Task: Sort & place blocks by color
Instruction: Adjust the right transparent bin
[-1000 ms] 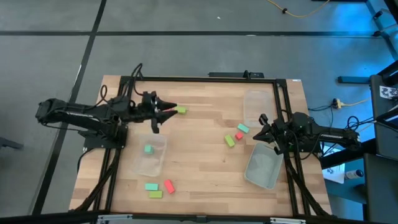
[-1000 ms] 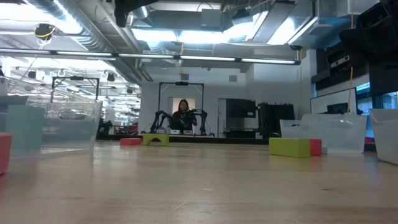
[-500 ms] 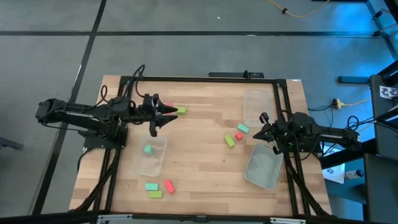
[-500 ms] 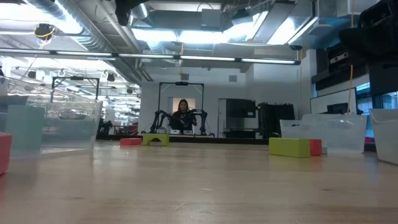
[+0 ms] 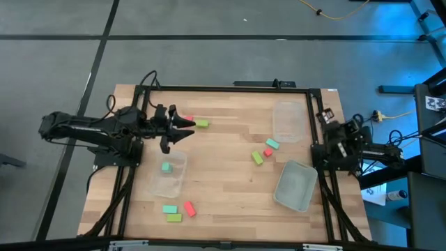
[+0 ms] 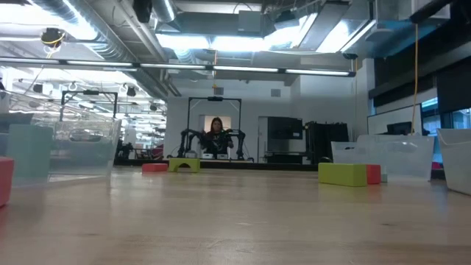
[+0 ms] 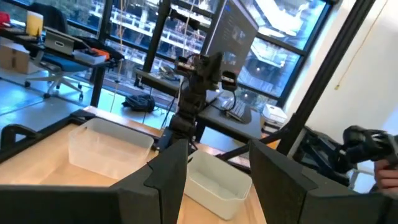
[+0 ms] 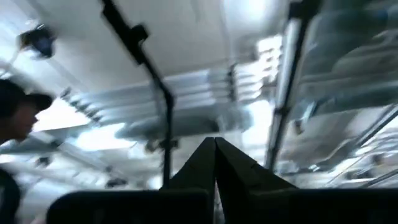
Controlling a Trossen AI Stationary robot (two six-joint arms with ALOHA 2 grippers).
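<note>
Nine small blocks lie flat on the wooden table (image 5: 230, 195). A red block (image 5: 188, 118) and a lime block (image 5: 202, 123) sit at the far left. My left gripper (image 5: 189, 124) hovers open above that red block, nothing between its fingers (image 7: 217, 149). One teal block (image 5: 166, 166) lies inside a clear tub (image 5: 167, 183). Teal (image 5: 169, 208), lime (image 5: 173, 217) and red (image 5: 189, 208) blocks sit near the front left. Lime (image 5: 257, 158), red (image 5: 267, 151) and teal (image 5: 272, 143) blocks sit right of centre. My right gripper (image 8: 214, 144) is shut and tipped up toward the ceiling, at the table's right edge (image 5: 327, 134).
Two more tubs stand on the right: one at the far right (image 5: 287, 122), one tilted at the near right (image 5: 294, 186). A black frame (image 5: 223, 88) runs round the table. A person (image 6: 217, 134) sits far behind the table, and another (image 8: 12, 112) shows beside the right arm.
My right gripper has pulled back toward the table's right edge, risen and tipped from level to pointing steeply upward, staying shut. The blocks and tubs have not moved.
</note>
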